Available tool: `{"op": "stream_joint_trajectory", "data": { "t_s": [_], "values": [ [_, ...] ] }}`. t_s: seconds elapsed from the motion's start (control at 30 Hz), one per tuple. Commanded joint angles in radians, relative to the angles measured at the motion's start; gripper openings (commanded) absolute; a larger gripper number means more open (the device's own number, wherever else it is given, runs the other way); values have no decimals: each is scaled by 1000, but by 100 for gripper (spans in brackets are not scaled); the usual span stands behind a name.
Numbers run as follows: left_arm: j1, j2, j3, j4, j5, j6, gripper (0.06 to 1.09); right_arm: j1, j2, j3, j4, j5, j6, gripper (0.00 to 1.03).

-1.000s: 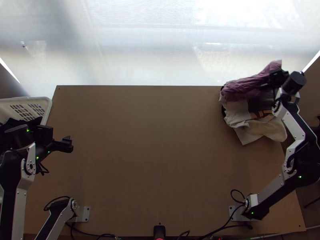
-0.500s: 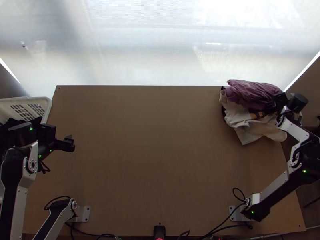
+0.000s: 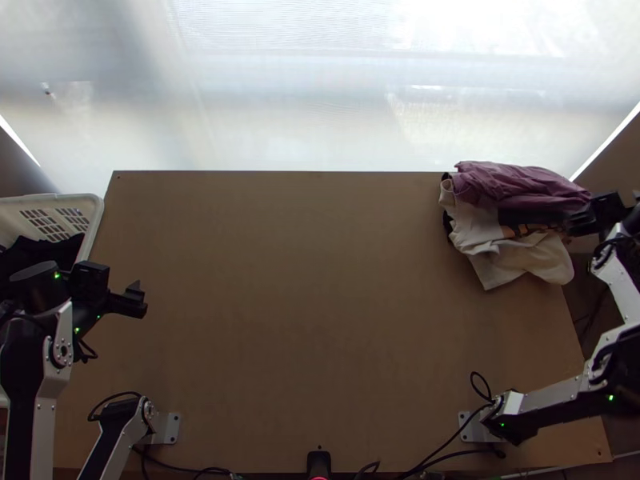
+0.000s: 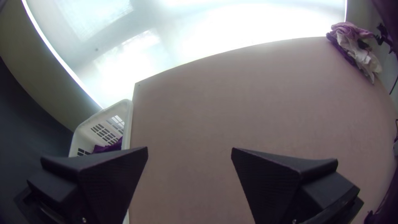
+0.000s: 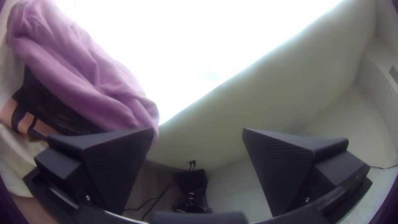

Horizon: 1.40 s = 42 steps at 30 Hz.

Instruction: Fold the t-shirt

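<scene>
Stacking looks like the step we're at, if you ask me. The soft purple cloth t-shirt (image 3: 512, 186) is sitting at the upper right of the top view, bunched into a long wrinkly roll on the pile, with a cream cloth garment (image 3: 512, 260) and a black cloth piece with an orange patch (image 3: 528, 218) under or beside it. The right gripper (image 5: 198, 137) is just beside the pile, fingers spread wide and nothing between them, so I'd guess that shirt's been let go. The left gripper (image 4: 190, 153) has its fingers well apart too, holding nothing, at the left of the top view by the white plastic basket (image 3: 98, 212). Next move, I reckon: keep the right one clear so it doesn't snag the purple sleeve or hem, then grab more laundry from the basket, since dark cloth (image 3: 44, 250) is in there.
</scene>
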State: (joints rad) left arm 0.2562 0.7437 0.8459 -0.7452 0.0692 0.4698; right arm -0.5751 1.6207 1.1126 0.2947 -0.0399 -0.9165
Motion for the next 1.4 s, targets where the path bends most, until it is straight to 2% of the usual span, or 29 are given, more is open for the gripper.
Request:
{"op": "stream_joint_trajectory", "data": {
  "t_s": [0.0, 0.07, 0.2, 0.3, 0.37, 0.47, 0.5, 0.7, 0.87, 0.97, 1.13, 1.37],
  "values": [
    [21, -40, -11, -11, 3, 15, 104, 49, -171, 16, -78, -20, 41, 97],
    [21, -47, -10, -19, 3, 12, 104, 109, -171, 44, -100, -18, 62, 88],
    [23, -78, 5, -56, 1, 16, 104, 199, -174, 78, -117, 40, 77, 87],
    [28, -109, 7, -77, 1, 18, 104, 208, -202, 85, -152, 54, 150, 84],
    [46, -119, 1, -88, 1, 20, 104, 213, -206, 81, -123, 51, 189, 54],
    [60, -141, -19, -98, 1, 26, 104, 251, -160, 95, 41, 52, 242, 4],
    [60, -145, -21, -103, 1, 26, 104, 270, -133, 125, 38, 52, 277, 3],
    [69, -153, -24, -126, 0, 27, 104, 339, 100, 395, -186, 44, 568, 3],
    [97, -159, -21, -140, 0, 47, 104, 333, 274, 584, -405, -86, 812, 3],
    [104, -168, -31, -146, 0, 47, 104, 337, 286, 533, -416, -110, 824, 3],
    [112, -185, -47, -149, 0, 47, 104, 317, 335, 457, -420, -221, 849, 3],
    [133, -207, -68, -149, 0, 75, 104, 313, 251, 210, -408, -258, 849, 3]
  ]
}}
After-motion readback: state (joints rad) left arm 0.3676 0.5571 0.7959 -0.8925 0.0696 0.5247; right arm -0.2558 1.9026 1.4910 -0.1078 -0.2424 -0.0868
